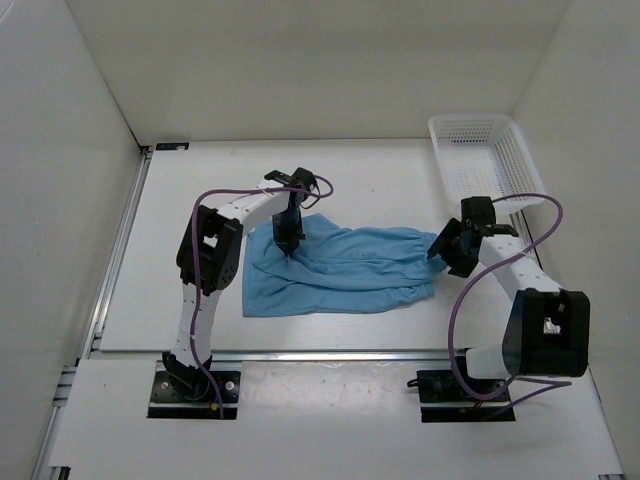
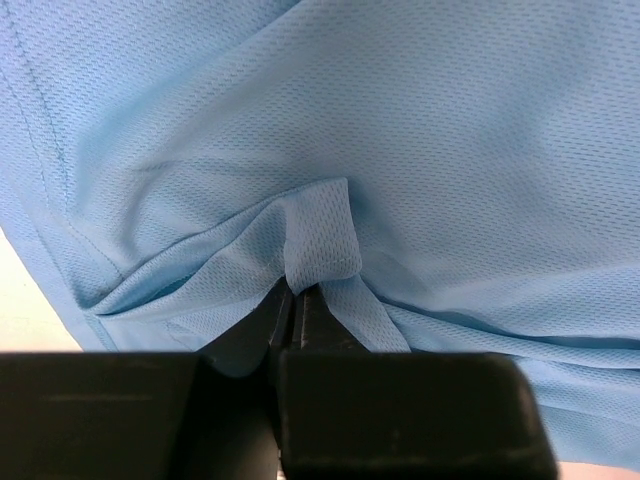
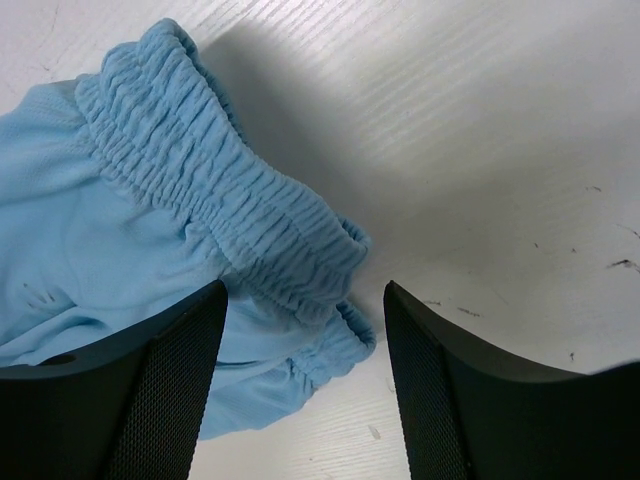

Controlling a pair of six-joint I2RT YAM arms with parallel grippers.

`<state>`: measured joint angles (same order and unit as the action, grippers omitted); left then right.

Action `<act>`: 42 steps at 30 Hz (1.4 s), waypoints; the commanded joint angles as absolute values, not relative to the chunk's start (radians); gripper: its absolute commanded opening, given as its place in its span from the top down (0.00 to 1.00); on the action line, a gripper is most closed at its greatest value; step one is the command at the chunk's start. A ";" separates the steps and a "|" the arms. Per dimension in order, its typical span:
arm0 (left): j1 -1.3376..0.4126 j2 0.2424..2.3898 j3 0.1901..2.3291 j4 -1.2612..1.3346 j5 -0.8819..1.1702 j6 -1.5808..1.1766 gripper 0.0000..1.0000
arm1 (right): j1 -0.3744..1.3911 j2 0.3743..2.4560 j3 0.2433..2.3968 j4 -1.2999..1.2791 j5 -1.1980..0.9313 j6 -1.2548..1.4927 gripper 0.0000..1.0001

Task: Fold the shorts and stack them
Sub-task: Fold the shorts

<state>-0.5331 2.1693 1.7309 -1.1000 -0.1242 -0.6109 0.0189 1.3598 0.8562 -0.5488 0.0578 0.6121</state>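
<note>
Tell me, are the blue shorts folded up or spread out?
Spread out. The shorts lie wide and rumpled on the table, no neat fold. The left gripper pinches a bunch of cloth; the right gripper is open.

Left hand [image 1: 290, 247] points straight down, pinched tight; right hand [image 1: 441, 252] sits low, spread wide.

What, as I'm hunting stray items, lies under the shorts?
Only the white table shows around the shorts, which lie on it. Anything beneath the fabric is hidden.
</note>
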 commanded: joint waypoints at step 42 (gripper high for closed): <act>-0.431 1.361 1.023 -1.094 -0.069 -0.799 0.46 | 0.135 1.190 0.816 -0.620 0.084 0.612 0.07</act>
